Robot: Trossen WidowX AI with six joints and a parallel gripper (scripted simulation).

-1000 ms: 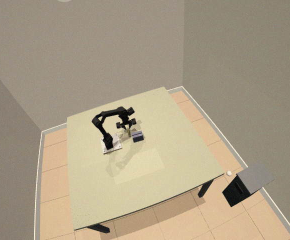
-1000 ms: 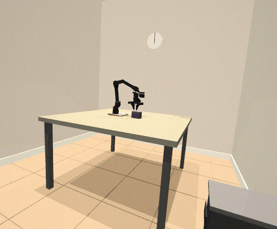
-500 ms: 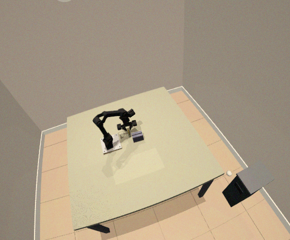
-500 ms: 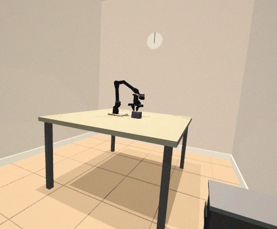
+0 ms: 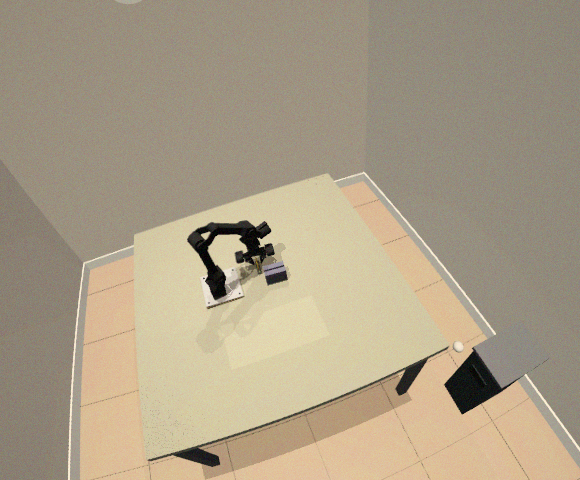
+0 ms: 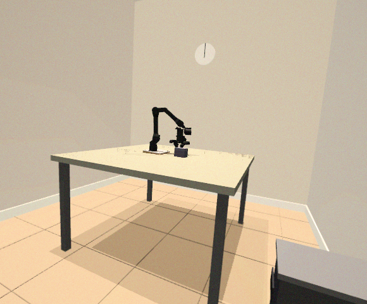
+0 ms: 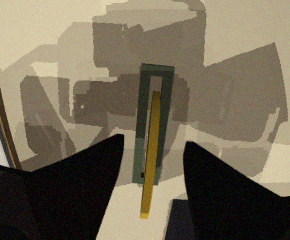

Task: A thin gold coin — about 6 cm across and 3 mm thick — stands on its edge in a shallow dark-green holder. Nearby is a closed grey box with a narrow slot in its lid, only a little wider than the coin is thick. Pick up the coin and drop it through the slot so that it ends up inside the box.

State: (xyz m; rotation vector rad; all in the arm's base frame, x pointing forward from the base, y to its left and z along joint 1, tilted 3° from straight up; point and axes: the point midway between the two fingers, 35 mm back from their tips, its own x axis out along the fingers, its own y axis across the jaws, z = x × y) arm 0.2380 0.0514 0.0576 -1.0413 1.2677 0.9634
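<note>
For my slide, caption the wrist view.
Open claw straddling the upright gold coin in its green holder.
</note>
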